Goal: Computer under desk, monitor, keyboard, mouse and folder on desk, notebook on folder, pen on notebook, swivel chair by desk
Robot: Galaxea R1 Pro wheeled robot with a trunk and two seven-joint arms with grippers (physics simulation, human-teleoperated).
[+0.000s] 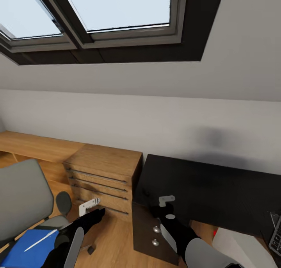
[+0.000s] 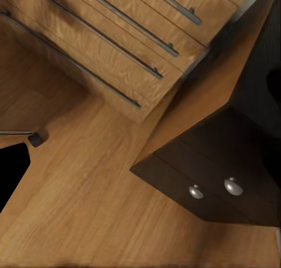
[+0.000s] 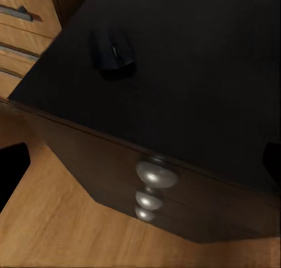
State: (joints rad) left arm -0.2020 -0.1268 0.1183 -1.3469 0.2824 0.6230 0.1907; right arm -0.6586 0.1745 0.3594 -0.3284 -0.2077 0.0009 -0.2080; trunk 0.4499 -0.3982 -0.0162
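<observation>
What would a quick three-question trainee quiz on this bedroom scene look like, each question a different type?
1. True or false: the folder lies on the desk.
2. Multiple choice: the pen rests on A) the floor, B) the folder, C) the wooden chest.
3. Fill in: the small dark mouse sits on the ____.

Key: 1 false, it is on the chair seat. 2 B. 3 desk.
</observation>
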